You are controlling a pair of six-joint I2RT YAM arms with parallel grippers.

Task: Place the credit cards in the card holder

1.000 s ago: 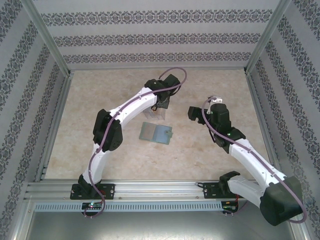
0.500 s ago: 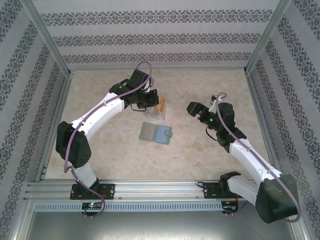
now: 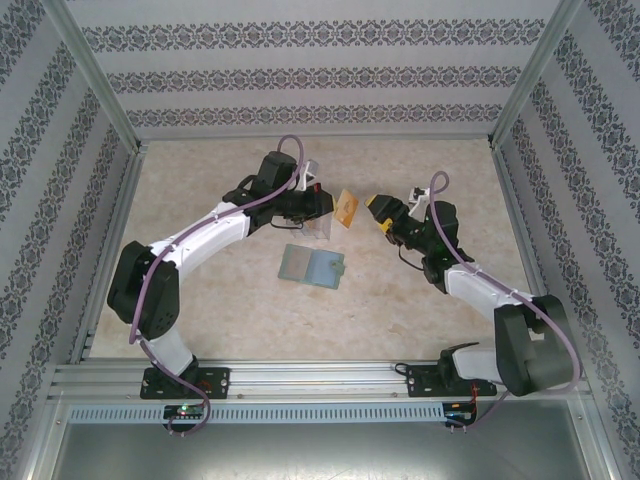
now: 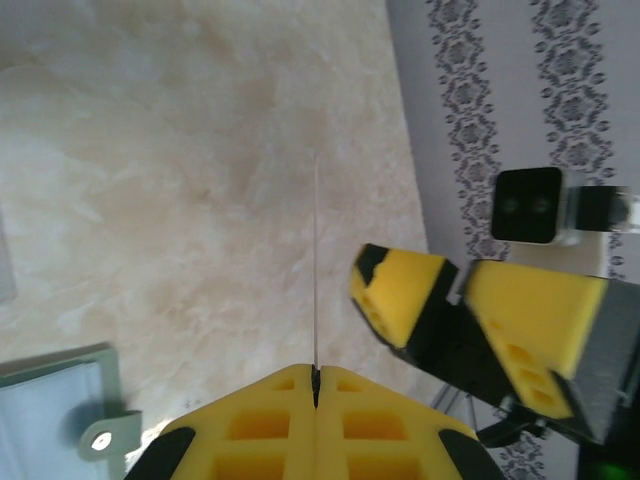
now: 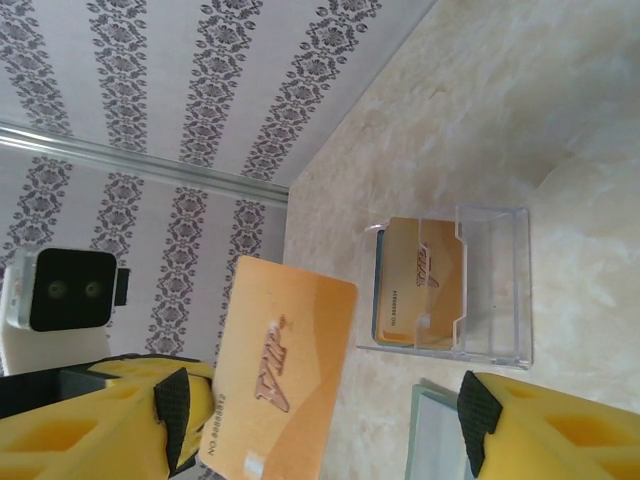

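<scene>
patterned walls [image 3: 320,75], marbled table [image 3: 250,310], left gripper [image 4: 315,375] tight on orange credit card [image 5: 280,370], right gripper [image 3: 380,213] wide

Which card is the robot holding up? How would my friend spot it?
Start at the pale marble table, near its middle. The left gripper pinches an orange card there, up in the air. A matching card stands inside the clear plastic box, but this one is held off the table.

the card box [image 5: 495,290] is clear glossy plastic, the orange card [image 5: 280,380] smooth, the tabletop [image 5: 560,100] matt, stone-look.
</scene>
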